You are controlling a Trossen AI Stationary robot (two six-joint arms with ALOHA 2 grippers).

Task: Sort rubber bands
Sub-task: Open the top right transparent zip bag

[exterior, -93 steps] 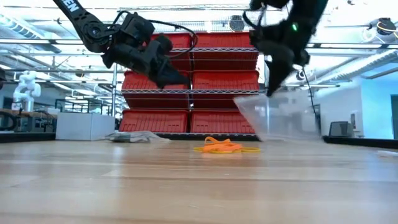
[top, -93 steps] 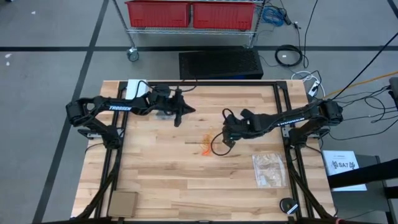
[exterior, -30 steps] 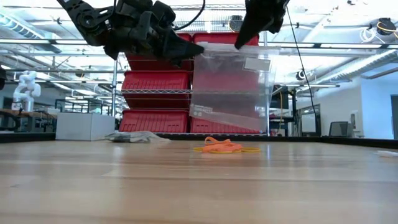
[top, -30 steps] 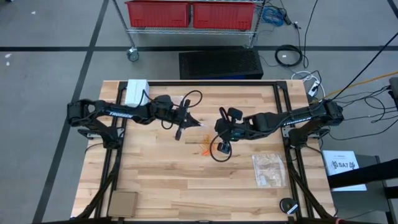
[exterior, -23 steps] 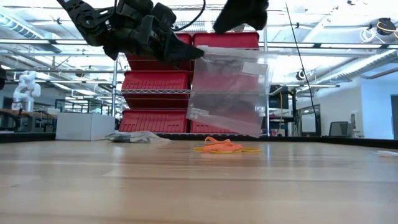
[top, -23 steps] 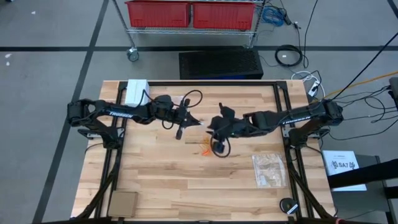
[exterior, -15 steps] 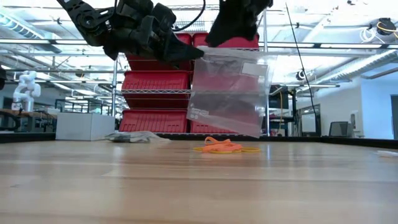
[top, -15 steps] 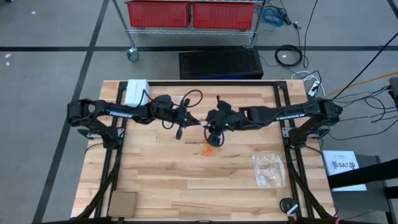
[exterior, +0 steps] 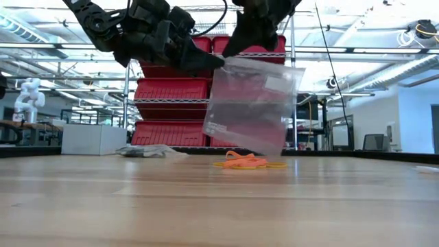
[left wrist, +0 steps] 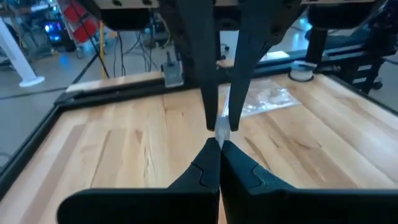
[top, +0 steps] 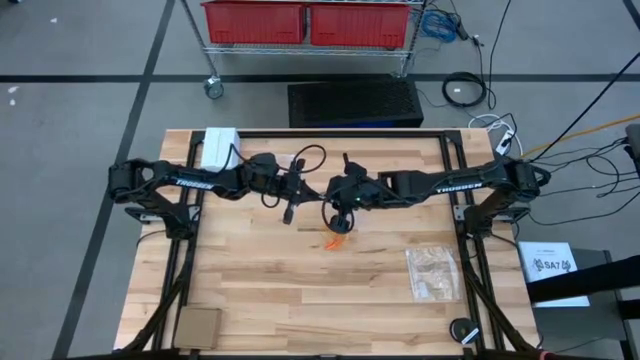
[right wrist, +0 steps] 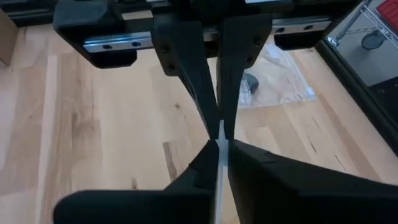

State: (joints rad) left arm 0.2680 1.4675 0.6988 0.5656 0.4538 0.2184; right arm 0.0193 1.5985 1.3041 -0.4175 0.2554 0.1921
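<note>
1. High view: the left pincer (top: 312, 194) and the right pincer (top: 333, 193) meet tip to tip over the middle of the wooden surface (top: 250, 290). The clear bag they share is almost impossible to make out from above. The rubber bands (top: 336, 242) show only as a small orange smudge on the surface just below the right pincer; single loops cannot be told apart. A second clear bag (top: 433, 272) lies flat near the right edge, its contents unclear.

2. Low view: the clear zip bag (exterior: 250, 106) hangs tilted in the air, each pincer clamped narrow on its top edge, the left at one corner, the right beside it. Both arms are cut off by the picture's top. The orange bands lie in a low pile on the surface in front of the bag, just below its lower edge. Whether the bag touches them I cannot tell. Its inside looks only dimly shaded.

3. Left wrist view: the left pincer's fingers are pressed together on a thin clear edge, facing the other pincer's fingers, likewise pinched. The bands are out of sight.

4. Right wrist view: the same meeting from the other side; the bag is a pale sliver between closed fingers.
</note>
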